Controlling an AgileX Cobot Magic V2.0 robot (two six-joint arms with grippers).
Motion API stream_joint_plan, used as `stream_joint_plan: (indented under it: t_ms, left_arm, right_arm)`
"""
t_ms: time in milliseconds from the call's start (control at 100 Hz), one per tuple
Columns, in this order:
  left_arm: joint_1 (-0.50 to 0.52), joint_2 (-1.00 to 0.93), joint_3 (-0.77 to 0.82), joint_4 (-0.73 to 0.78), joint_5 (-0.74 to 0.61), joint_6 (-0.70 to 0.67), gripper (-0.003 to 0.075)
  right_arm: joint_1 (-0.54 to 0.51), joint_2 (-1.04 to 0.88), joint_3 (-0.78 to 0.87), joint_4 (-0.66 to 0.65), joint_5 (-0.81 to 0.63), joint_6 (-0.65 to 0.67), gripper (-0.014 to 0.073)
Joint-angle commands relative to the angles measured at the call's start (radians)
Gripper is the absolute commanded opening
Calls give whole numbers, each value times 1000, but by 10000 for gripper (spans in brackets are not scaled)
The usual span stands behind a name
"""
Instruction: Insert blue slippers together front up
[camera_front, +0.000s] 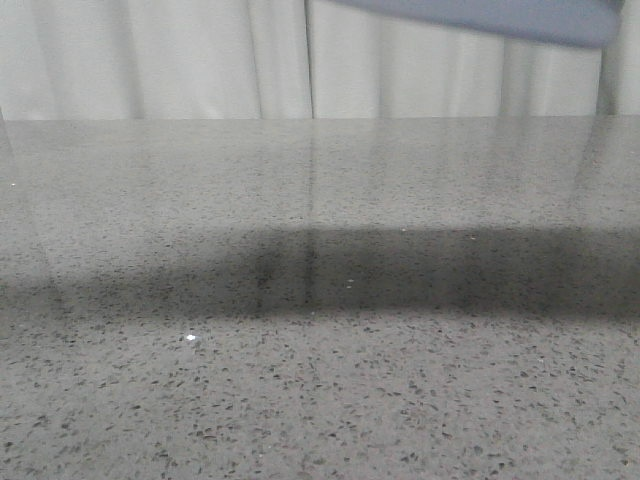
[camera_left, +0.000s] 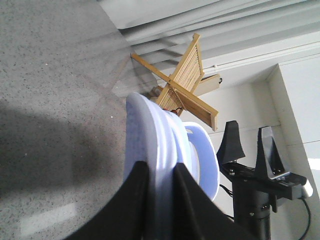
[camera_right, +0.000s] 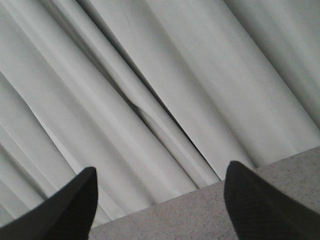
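Note:
In the left wrist view my left gripper (camera_left: 160, 167) is shut on the thick sole edge of the pale blue slippers (camera_left: 150, 130), held on edge above the table. A second pale blue rim (camera_left: 205, 160) shows just behind; I cannot tell whether it is the strap or the other slipper. A pale blue edge (camera_front: 490, 18) crosses the top of the front view, high above the table. My right gripper (camera_right: 160, 167) is open and empty, facing the curtain; it also shows in the left wrist view (camera_left: 248, 137), beside the slippers and apart from them.
A wooden slatted rack (camera_left: 185, 82) stands beyond the slippers at the table's far edge. The grey speckled table (camera_front: 320, 380) carries a wide dark shadow across its middle. A white curtain (camera_front: 200, 60) hangs behind.

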Motion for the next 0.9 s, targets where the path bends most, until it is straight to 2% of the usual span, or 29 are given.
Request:
stream_joint_plan:
  t_ms: [0, 210, 470, 750, 890]
  left_arm:
    - [-7, 33, -28, -74, 22, 28, 26]
    - [-5, 139, -28, -83, 20, 98, 26]
    - [-5, 290, -28, -166, 23, 209, 26]
    - [-3, 409, -28, -167, 12, 216, 27]
    - [33, 419, -28, -167, 14, 239, 27]
  right_arm:
    - [-8, -6, -32, -25, -39, -16, 456]
    - [-8, -6, -32, -25, -7, -16, 456]
    - [-8, -6, -32, -27, 6, -16, 456]
    - [-8, -6, -32, -27, 15, -32, 456]
    - [-8, -6, -32, -27, 20, -34, 456]
